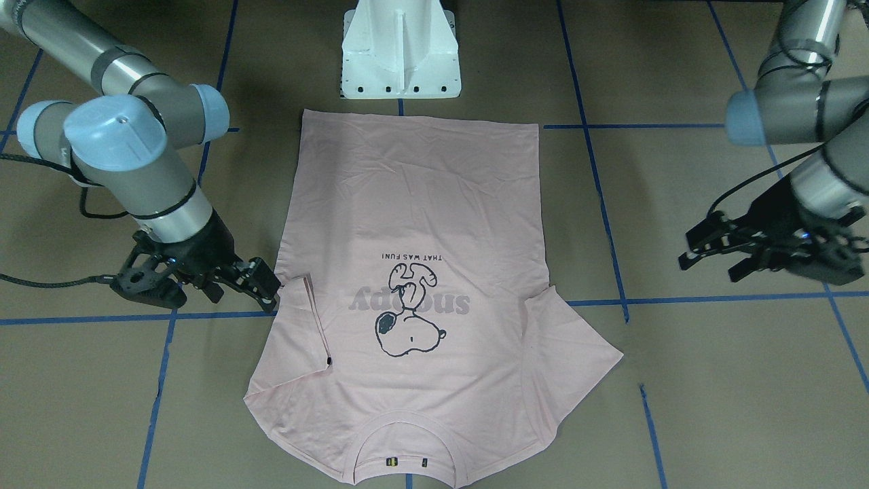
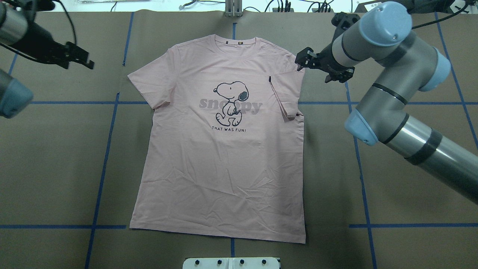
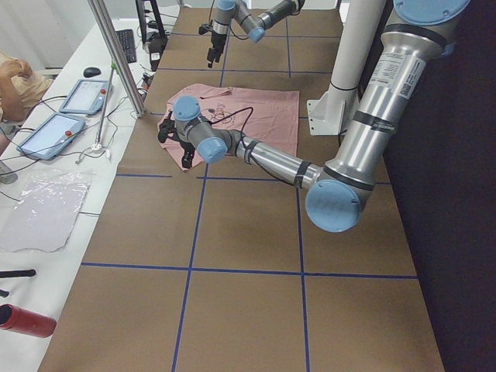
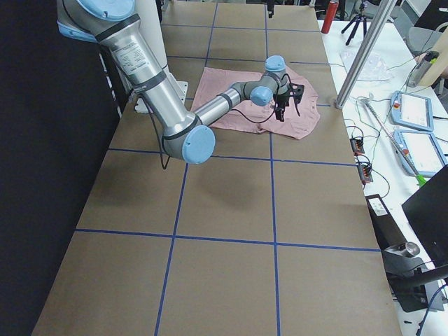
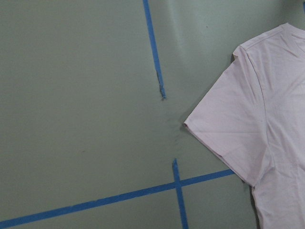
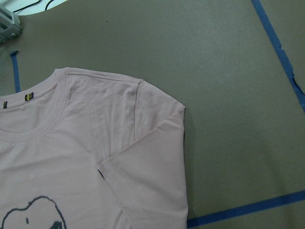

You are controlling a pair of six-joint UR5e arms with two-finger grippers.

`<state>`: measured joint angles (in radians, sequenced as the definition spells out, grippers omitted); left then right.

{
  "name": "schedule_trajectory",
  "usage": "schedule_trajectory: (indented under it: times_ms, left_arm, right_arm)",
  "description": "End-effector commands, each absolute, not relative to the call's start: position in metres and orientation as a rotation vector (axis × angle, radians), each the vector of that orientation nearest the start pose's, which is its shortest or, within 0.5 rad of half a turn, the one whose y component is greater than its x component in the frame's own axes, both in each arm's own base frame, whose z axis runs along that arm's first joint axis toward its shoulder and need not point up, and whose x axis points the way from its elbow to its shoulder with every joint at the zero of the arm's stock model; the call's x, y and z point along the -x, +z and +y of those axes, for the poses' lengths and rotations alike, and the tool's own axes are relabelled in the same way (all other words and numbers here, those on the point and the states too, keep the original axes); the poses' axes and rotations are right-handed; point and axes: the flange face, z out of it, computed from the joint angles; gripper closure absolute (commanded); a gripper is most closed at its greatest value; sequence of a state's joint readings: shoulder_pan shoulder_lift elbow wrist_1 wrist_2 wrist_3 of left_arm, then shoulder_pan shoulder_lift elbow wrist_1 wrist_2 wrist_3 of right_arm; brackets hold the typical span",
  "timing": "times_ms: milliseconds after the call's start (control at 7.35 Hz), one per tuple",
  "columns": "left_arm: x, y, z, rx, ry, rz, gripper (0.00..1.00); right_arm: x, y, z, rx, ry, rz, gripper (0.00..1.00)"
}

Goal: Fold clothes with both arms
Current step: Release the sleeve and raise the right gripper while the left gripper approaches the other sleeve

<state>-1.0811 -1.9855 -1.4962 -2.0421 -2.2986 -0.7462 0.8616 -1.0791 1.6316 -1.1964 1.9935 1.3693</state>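
Observation:
The pale pink T-shirt (image 1: 421, 224) lies flat and front up on the brown table, with the dog print and "snoopy" lettering showing (image 2: 224, 160). Its sleeve on my right side (image 2: 285, 97) is folded inward over the body; the right wrist view shows it too (image 6: 152, 171). The other sleeve (image 2: 149, 82) lies spread out, and also shows in the left wrist view (image 5: 228, 124). My right gripper (image 2: 300, 62) is open and empty, just beside the shirt's right shoulder (image 1: 271, 292). My left gripper (image 2: 87, 59) is open and empty, well off to the left of the spread sleeve (image 1: 706, 261).
The white pedestal base (image 1: 400, 54) stands at the shirt's hem end. Blue tape lines (image 2: 108, 149) cross the brown table cover. A side bench holds tablets (image 3: 77, 97) and a red bottle (image 3: 23, 322), with a person (image 3: 15, 77) beside it.

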Motion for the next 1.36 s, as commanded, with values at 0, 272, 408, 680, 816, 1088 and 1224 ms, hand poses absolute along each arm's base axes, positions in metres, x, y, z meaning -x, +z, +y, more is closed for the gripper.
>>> schedule_trajectory:
  times_ms: [0, 272, 408, 680, 816, 1088, 1224]
  left_arm:
    - [-0.33, 0.401, -0.649, -0.244, 0.042, 0.928, 0.12]
    - [-0.364, 0.429, -0.677, -0.272, 0.042, 0.915, 0.22]
    - [-0.372, 0.437, -0.674, -0.272, 0.041, 0.896, 0.25]
    - [-0.383, 0.441, -0.669, -0.266, 0.044, 0.879, 0.31]
    - [-0.385, 0.443, -0.668, -0.26, 0.04, 0.878, 0.34]
    - [-0.392, 0.45, -0.666, -0.247, 0.043, 0.872, 0.37]
    - [-0.394, 0.451, -0.666, -0.244, 0.043, 0.871, 0.39]
  right_arm:
    - [0.33, 0.321, -0.533, -0.113, 0.4, -1.011, 0.0]
    - [0.314, 0.321, -0.514, -0.121, 0.395, -1.023, 0.0]
    - [0.312, 0.321, -0.512, -0.125, 0.396, -1.024, 0.0]
    - [0.312, 0.326, -0.512, -0.12, 0.399, -1.017, 0.0]
    - [0.312, 0.322, -0.511, -0.124, 0.397, -1.022, 0.0]
    - [0.313, 0.323, -0.511, -0.127, 0.399, -1.02, 0.0]
    - [0.313, 0.323, -0.511, -0.126, 0.399, -1.018, 0.0]
